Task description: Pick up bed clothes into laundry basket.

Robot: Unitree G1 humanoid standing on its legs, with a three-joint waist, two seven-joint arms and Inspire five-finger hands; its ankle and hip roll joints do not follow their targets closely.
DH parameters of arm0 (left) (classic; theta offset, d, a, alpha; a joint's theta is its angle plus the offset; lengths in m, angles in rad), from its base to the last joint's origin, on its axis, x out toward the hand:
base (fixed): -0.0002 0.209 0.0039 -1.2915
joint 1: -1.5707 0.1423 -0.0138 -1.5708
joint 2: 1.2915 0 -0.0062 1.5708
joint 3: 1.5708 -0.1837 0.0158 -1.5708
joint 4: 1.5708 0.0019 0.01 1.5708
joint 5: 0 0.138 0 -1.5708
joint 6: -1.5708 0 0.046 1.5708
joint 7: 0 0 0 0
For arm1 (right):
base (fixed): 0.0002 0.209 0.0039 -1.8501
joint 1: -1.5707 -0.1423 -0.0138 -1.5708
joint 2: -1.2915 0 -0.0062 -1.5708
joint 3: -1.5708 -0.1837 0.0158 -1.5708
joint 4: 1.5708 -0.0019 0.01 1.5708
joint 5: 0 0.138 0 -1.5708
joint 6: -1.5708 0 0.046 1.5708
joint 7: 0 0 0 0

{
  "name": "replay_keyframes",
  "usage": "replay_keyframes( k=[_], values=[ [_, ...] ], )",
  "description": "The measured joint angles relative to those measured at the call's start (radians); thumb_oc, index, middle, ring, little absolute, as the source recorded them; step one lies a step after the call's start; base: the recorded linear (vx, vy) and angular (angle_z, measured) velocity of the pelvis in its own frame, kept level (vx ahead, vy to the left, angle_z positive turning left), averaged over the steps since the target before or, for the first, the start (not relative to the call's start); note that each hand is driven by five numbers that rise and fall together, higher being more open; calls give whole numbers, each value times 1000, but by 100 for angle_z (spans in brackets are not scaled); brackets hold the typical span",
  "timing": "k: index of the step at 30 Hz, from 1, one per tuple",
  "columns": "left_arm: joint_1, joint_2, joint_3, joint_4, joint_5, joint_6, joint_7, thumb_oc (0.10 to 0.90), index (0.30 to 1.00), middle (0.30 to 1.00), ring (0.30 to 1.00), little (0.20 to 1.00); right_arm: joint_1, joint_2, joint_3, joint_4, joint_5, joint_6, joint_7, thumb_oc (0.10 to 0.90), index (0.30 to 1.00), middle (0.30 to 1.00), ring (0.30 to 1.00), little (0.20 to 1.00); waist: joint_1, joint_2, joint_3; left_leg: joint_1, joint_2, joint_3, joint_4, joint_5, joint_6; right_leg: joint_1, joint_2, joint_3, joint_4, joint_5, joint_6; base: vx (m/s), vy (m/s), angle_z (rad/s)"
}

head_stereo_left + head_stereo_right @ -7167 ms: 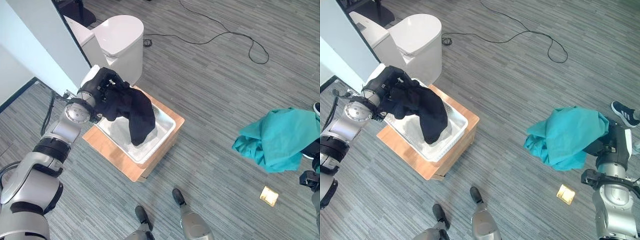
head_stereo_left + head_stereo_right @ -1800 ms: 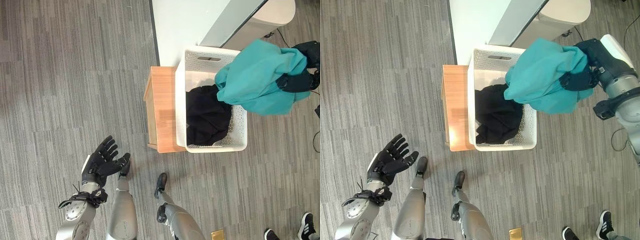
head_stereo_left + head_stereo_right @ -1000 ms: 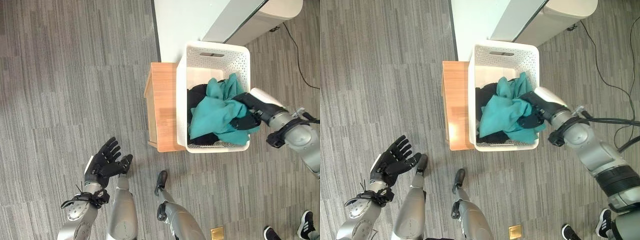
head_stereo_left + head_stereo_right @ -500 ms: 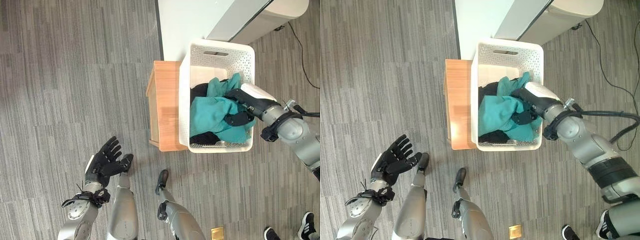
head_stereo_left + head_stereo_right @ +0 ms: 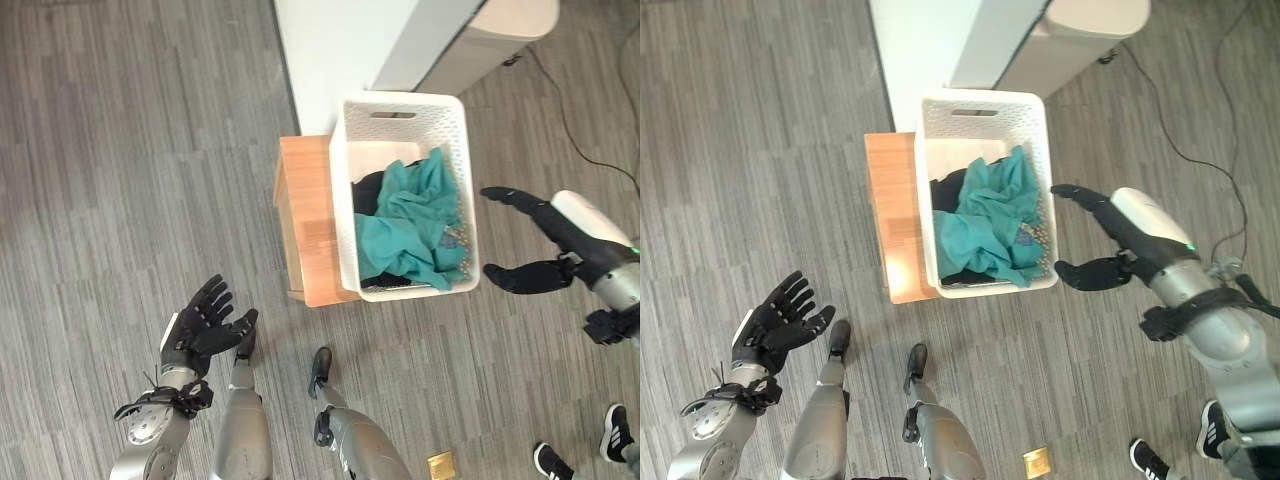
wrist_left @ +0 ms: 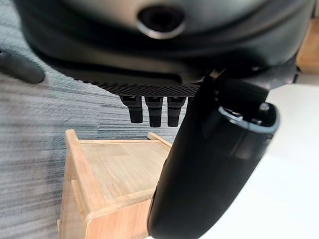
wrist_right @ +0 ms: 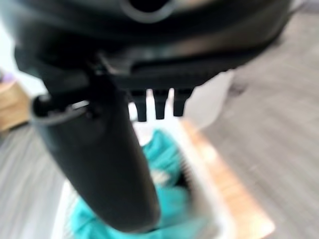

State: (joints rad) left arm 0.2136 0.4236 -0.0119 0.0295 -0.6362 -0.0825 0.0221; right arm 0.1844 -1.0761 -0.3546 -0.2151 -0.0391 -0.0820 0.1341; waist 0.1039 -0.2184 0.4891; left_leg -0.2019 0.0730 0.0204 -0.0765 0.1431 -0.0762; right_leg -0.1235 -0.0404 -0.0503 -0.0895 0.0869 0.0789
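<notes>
The white basket (image 5: 403, 108) sits on a low wooden stand (image 5: 302, 225) beside a white wall panel (image 5: 340, 45). Inside it lies the teal cloth (image 5: 408, 228), bunched up on top of a black garment (image 5: 373, 186) that shows along the cloth's far-left edge and at the basket's near end.

The right hand (image 5: 548, 245) hangs just outside the basket's right wall, clear of it. Its fingers are straight and its thumb is spread wide from them; they hold nothing. The teal cloth is inside the basket, apart from those fingers, with the basket wall between them. In the right wrist view the teal cloth shows in the basket past the straight fingertips (image 7: 157, 107).

The left hand (image 5: 203, 325) is low on the robot's left, over the grey striped floor (image 5: 120, 170), well apart from the basket, palm facing inward, fingers spread and empty.
</notes>
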Motion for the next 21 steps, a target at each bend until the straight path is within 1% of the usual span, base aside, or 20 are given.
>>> replay_keyframes(
  k=[2, 4, 6, 7, 8, 10, 11, 12, 13, 14, 16, 17, 19, 20, 21],
  values=[
    [-5, 0, 15, -2, 11, 0, 0, 800, 900, 900, 900, 900, 24, 2, -43, 14, -36, -4, -33, 800, 900, 900, 900, 900, -28, 2, -1, 13, -2, 8, 0, -1, 1, 9, -5, 5, 3, 0, 0, -10, 36, -11],
    [-15, 2, 17, -2, 11, 0, -1, 800, 900, 900, 900, 900, 19, 2, -54, 37, -53, -10, -65, 800, 900, 900, 900, 900, -36, 6, -3, 22, -2, 24, 0, -1, 2, 7, -7, 23, 11, 0, 0, -10, 37, -20],
    [-29, -4, 11, -2, 11, 1, -8, 800, 900, 900, 900, 900, 16, 22, -80, 84, -66, -33, -101, 800, 900, 900, 900, 900, -48, 26, -12, 31, -7, 29, 0, -3, 5, 9, -12, 31, 18, 1, 1, -9, 27, -12],
    [-29, -8, 11, -3, 11, 0, -9, 800, 900, 900, 900, 900, 16, 37, -102, 95, -66, -33, -124, 800, 900, 900, 900, 900, -57, 44, -20, 35, -11, 29, 0, -3, 6, 13, -17, 32, 18, 2, 2, 0, 0, 0],
    [-28, -9, 12, -2, 11, 1, -9, 800, 900, 900, 900, 900, 16, 37, -109, 97, -66, -34, -136, 800, 900, 900, 900, 900, -65, 56, -25, 37, -14, 30, 0, -3, 6, 14, -20, 34, 18, 2, 3, 10, 38, -1],
    [-30, -12, 5, -1, 11, 3, -9, 800, 900, 900, 900, 900, 13, 78, -140, 96, -65, -40, -167, 800, 900, 900, 900, 900, -73, 90, -41, 50, -18, 34, 0, -5, 12, 25, -24, 39, 18, 3, 3, 7, 18, -3],
    [-31, -14, 4, 0, 11, 3, -10, 800, 900, 900, 900, 900, 12, 91, -145, 98, -65, -42, -176, 800, 900, 900, 900, 900, -76, 100, -46, 58, -19, 38, -1, -8, 16, 30, -25, 44, 18, 3, 3, 19, 38, -13],
    [-30, -16, 0, 0, 11, 3, -10, 800, 900, 900, 900, 900, 0, 150, -150, 110, -64, -49, -192, 800, 900, 900, 900, 900, -76, 120, -57, 79, -20, 49, -1, -12, 22, 48, -25, 54, 18, 2, 4, 16, 25, -14],
    [-31, -16, -5, 0, 11, 3, -10, 800, 900, 900, 900, 900, -10, 182, -150, 127, -61, -56, -201, 800, 900, 900, 900, 900, -79, 128, -63, 89, -20, 52, -1, -13, 24, 57, -26, 57, 18, 1, 5, 39, 30, -9],
    [-32, -20, -11, 0, 11, 3, -10, 800, 900, 900, 900, 900, -22, 233, -154, 142, -53, -60, -213, 800, 900, 900, 900, 900, -88, 139, -71, 100, -22, 51, -5, -15, 26, 67, -27, 57, 18, -2, 9, 33, 19, -5],
    [-32, -40, -17, 0, 11, 3, -11, 800, 900, 900, 900, 900, -21, 303, -156, 172, -23, -56, -233, 800, 900, 900, 900, 900, -102, 160, -88, 115, -25, 53, -11, -16, 26, 76, -32, 59, 18, -4, 10, 48, 31, -4],
    [-22, -62, -24, 1, 11, 4, -11, 800, 900, 900, 900, 900, -47, 444, -161, 199, 19, -55, -253, 800, 900, 900, 900, 900, -125, 170, -121, 119, -28, 55, -11, -20, 32, 80, -34, 61, 18, -7, 14, 46, 30, -9],
    [-4, -88, -29, 6, 11, 13, -11, 800, 900, 900, 900, 900, -75, 624, -159, 204, 86, -46, -293, 800, 900, 900, 900, 900, -148, 185, -146, 140, -32, 74, -12, -25, 40, 92, -37, 84, 17, -8, 16, 27, 22, -23],
    [-6, -99, -41, 13, 12, 21, -12, 800, 900, 900, 900, 900, -63, 652, -146, 204, 111, -38, -298, 800, 900, 900, 900, 900, -152, 202, -156, 147, -36, 83, -12, -29, 42, 95, -41, 88, 17, -8, 17, 28, 22, -20],
    [-9, -109, -52, 15, 13, 23, -12, 800, 900, 900, 900, 900, -34, 653, -126, 206, 129, -33, -298, 800, 900, 900, 900, 900, -164, 218, -165, 147, -41, 83, -12, -29, 43, 95, -47, 88, 17, -9, 18, 34, 15, -8]
  ],
)
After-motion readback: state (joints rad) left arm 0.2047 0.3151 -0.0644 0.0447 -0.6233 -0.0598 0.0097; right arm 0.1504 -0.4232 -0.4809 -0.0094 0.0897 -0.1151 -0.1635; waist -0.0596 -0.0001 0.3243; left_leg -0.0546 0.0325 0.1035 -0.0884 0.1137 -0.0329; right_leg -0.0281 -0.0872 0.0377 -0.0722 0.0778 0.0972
